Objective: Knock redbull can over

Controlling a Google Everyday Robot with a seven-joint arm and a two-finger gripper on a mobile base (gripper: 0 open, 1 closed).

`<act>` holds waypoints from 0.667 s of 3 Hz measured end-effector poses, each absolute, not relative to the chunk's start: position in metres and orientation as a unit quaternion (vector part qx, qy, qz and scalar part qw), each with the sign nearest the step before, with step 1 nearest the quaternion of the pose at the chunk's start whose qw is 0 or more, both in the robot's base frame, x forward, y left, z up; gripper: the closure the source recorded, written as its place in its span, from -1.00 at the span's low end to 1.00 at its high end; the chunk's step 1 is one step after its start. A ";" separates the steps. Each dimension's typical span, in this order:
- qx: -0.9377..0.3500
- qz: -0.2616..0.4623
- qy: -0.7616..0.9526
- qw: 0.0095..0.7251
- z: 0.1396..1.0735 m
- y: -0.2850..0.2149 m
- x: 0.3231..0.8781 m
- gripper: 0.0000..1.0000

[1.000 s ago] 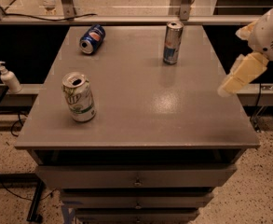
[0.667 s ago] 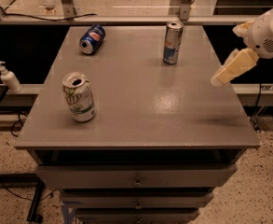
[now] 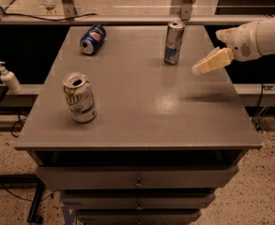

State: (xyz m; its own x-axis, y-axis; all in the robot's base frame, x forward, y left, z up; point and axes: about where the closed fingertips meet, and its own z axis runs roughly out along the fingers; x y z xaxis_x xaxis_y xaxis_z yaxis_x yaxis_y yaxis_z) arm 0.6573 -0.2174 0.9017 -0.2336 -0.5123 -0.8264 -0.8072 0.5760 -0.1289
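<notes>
End effector (image 3: 203, 66) — open and empty — hovers beside upright redbull can (image 3: 174, 43); Pepsi can (image 3: 92, 33) lies well apart.

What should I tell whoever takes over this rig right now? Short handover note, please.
The gripper hovers over the right side of the table, just right of the redbull can, not touching it.
The redbull can stands upright near the far edge.
Done: the approach only; the can is not knocked over.
Left: probably sweep left into the can to tip it.
The Pepsi can lies far left and the white-and-green can stands near left, both out of the path.
</notes>
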 end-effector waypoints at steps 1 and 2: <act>-0.419 0.222 0.745 0.469 0.892 -0.186 0.685 -1.00; -0.422 0.272 0.716 0.485 0.894 -0.149 0.706 -1.00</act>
State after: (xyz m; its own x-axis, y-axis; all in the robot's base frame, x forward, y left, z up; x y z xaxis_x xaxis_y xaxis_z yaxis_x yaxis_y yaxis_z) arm 0.7064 -0.1494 0.8941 -0.1734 -0.3390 -0.9247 -0.8680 0.4962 -0.0192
